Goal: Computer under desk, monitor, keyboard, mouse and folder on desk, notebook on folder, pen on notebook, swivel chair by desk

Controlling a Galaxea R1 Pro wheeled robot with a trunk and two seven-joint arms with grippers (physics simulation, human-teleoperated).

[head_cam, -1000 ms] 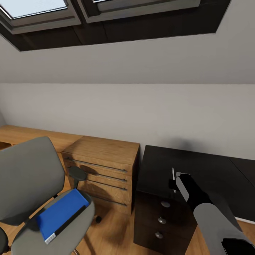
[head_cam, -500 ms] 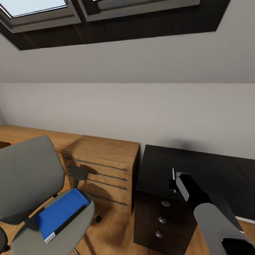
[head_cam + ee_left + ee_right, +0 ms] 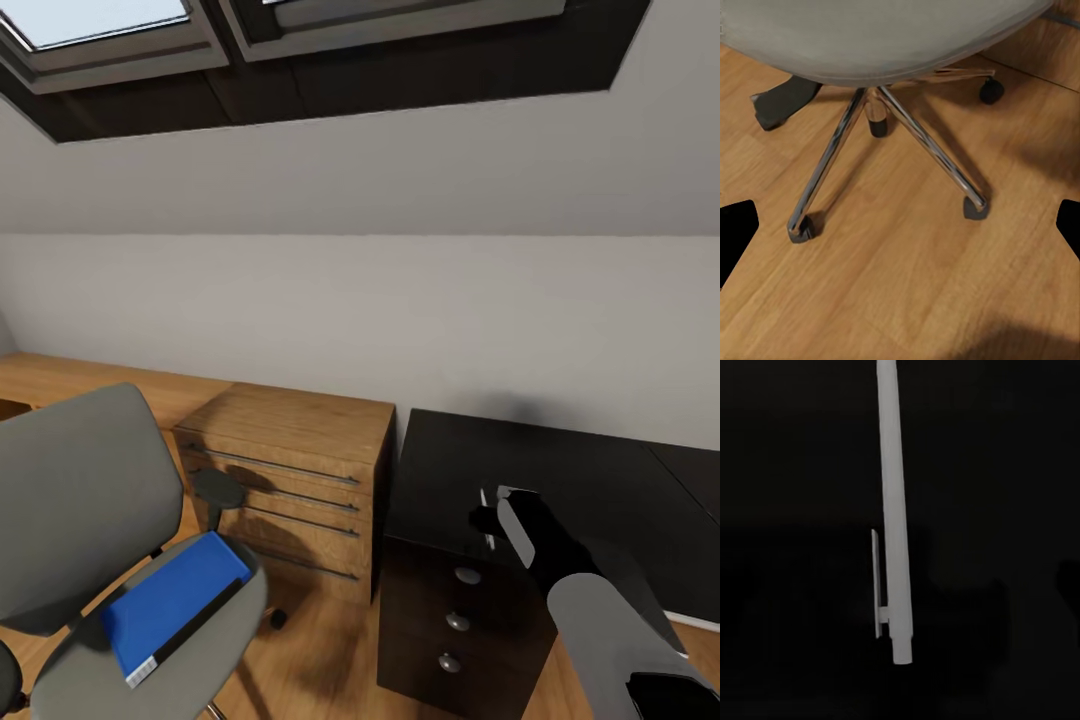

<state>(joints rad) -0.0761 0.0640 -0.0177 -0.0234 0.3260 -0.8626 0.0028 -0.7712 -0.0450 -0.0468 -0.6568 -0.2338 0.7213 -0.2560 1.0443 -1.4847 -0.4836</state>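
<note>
Attic bedroom workspace: skylights, sloped ceiling, desk, swivel chair.

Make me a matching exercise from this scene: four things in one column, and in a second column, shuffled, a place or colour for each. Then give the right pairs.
Things:
1. folder
2. pen
3. desk
4. low cabinet

Places or colours:
A. light wood, with drawers, standing against the wall
B. bright blue, lying on the seat of the swivel chair
C. glossy black top, with round silver knobs on its drawer unit
D. slim and white, seen over a black surface at the right gripper

Pairs: 1-B, 2-D, 3-C, 4-A
</note>
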